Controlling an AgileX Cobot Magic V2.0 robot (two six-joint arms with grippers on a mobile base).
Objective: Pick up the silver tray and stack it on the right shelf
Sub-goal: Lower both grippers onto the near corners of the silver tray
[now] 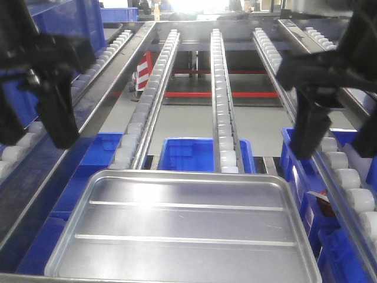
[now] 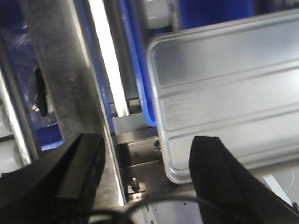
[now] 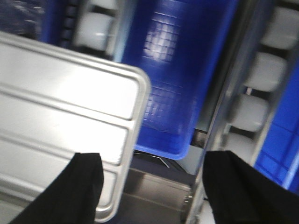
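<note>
The silver tray [image 1: 185, 224], shiny with two long ridges, lies flat on the near end of the right shelf's white roller tracks [image 1: 222, 100]. My left gripper [image 1: 59, 127] hangs open above the left rail, up and left of the tray. In the left wrist view the left gripper [image 2: 147, 172] is open and empty, and one finger [image 2: 215, 177] overlaps the tray's corner [image 2: 224, 93]. My right gripper [image 1: 309, 141] is open above the right track. In the right wrist view the right gripper [image 3: 154, 186] is empty beside the tray's edge [image 3: 70, 102].
Blue plastic bins [image 1: 188, 154] sit on the level below the tracks and also show in the right wrist view [image 3: 173, 84]. Slanted steel side rails [image 1: 112, 76] run along the left. A red and white striped barrier [image 1: 143, 71] stands beyond the rack.
</note>
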